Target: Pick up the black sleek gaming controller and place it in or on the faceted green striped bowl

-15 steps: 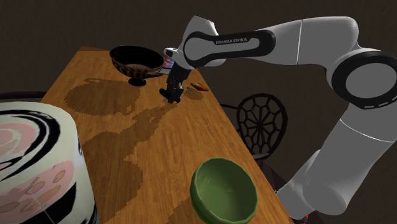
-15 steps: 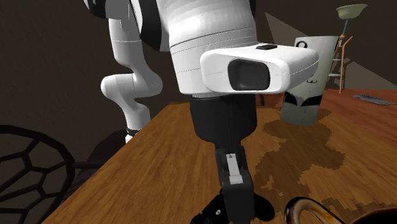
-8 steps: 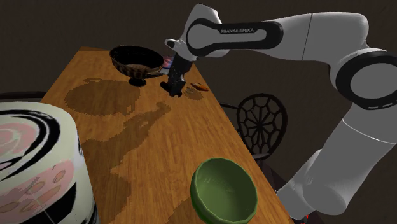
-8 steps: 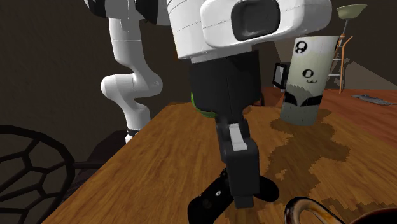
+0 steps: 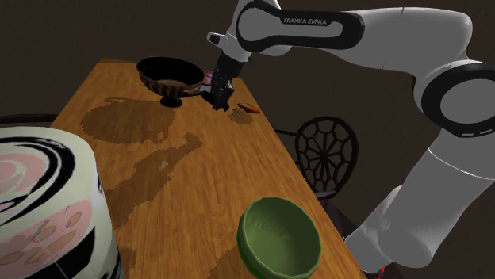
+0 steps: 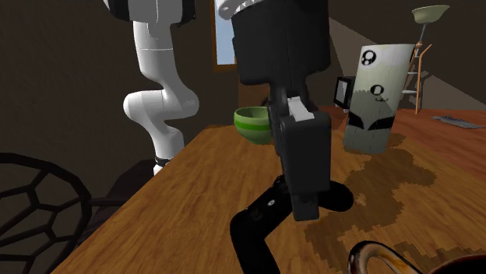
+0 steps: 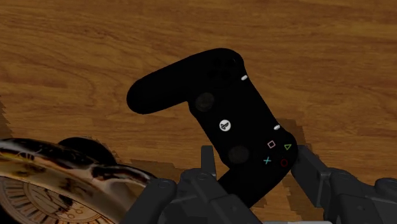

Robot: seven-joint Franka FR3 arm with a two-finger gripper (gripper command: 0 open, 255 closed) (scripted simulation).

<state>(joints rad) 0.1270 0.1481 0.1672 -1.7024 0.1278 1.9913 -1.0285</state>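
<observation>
- Since a second ago the hand (image 5: 222, 97) has risen off the bench (image 5: 143, 170), and the arm's forearm now sits higher in the shoulder view.
- Its two black fingers (image 7: 207, 167) pinch the black gaming controller (image 7: 216, 118) by one grip, the one nearest the coloured face buttons. The other grip juts out free.
- In the second exterior view the controller (image 6: 265, 216) hangs tilted below the hand (image 6: 304, 204). It looks clear of the wood, with its shadow on the bench beneath.
- A dark glossy footed bowl (image 5: 168, 77) stands just beside the lift point, and its patterned rim (image 7: 57, 184) shows close to the fingers in the wrist view.
- The green striped bowl (image 5: 280, 238) sits well apart, at the near end of the bench by the stand. From the second exterior view it (image 6: 253, 124) lies beyond the hand.
- Judged from this, the pick is done and the carry is only starting.
- The next move calls for a swing along the bench toward the green bowl, keeping enough height for the dangling grip to pass over the rim before the fingers release.
- The one-sided hold is the risk: the controller could pivot or slip if the swing is brisk.
</observation>
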